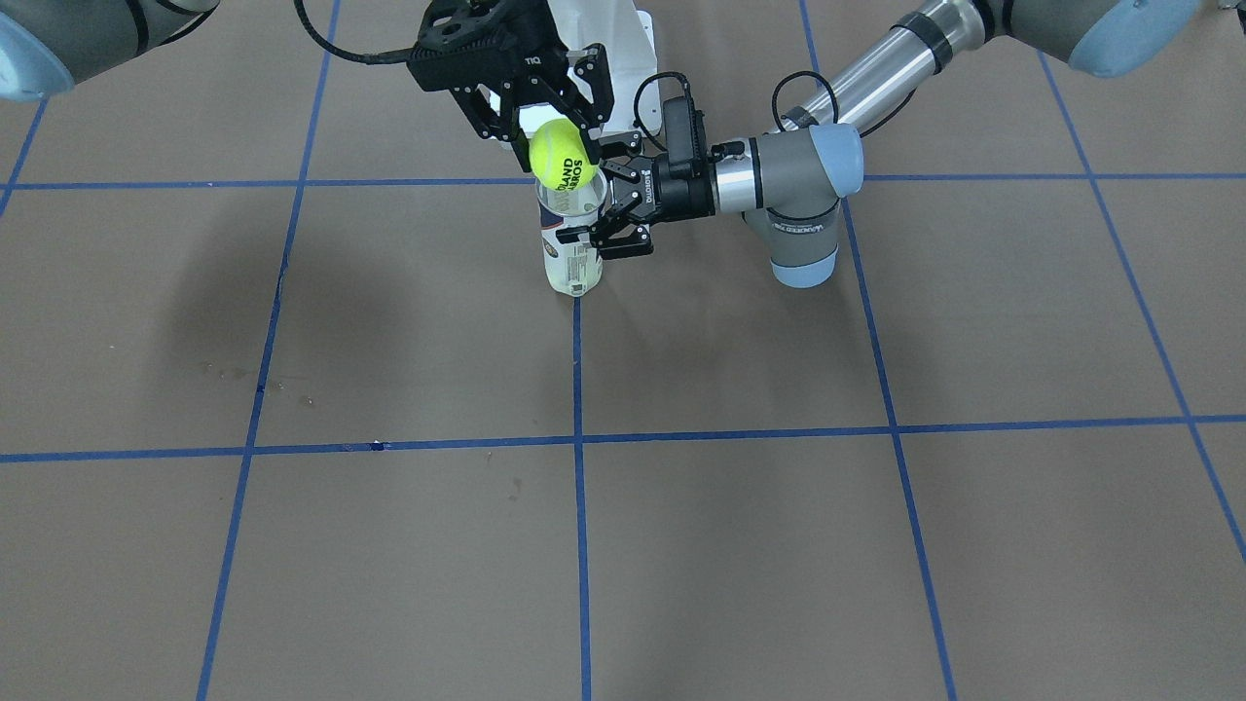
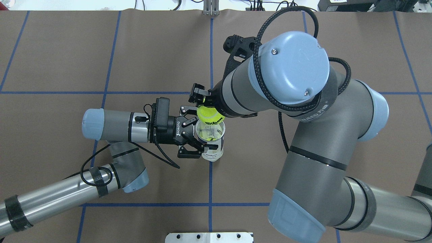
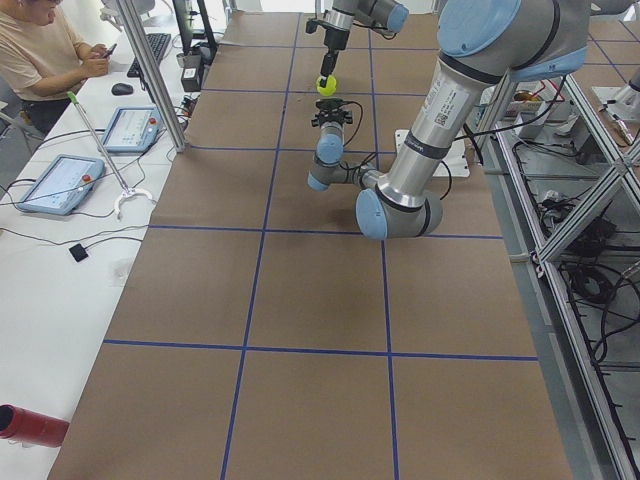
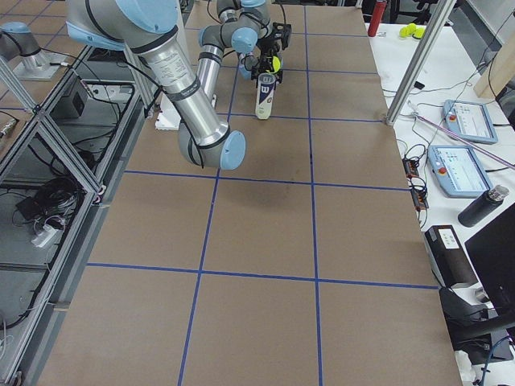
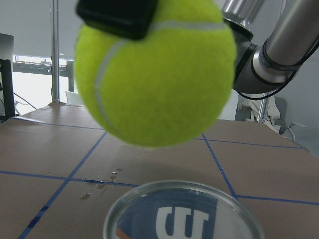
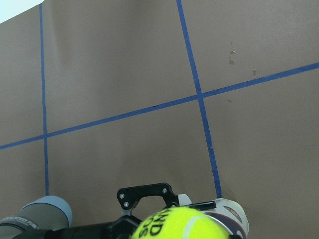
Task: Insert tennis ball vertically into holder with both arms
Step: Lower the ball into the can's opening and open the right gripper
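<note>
Here's the brown table (image 1: 389,321), flat and matte, ruled into big squares by blue tape lines (image 1: 578,506). Standing upright on it, planted right on one of those lines, is a clear plastic tube (image 1: 572,261) with a white and navy label. Off to one side, a few small pale specks (image 1: 292,387) mark the surface. At the robot's edge sits a white bolted metal plate (image 2: 209,237).

One camera looks down from overhead; another, opposite, looks steeply down across the brown blue-taped tabletop (image 1: 389,321). Two distant side cameras look along it from either end. Both wrist cameras sit close, sharing the yellow-green tennis ball (image 5: 154,74) and clear plastic tube (image 5: 182,221).
</note>
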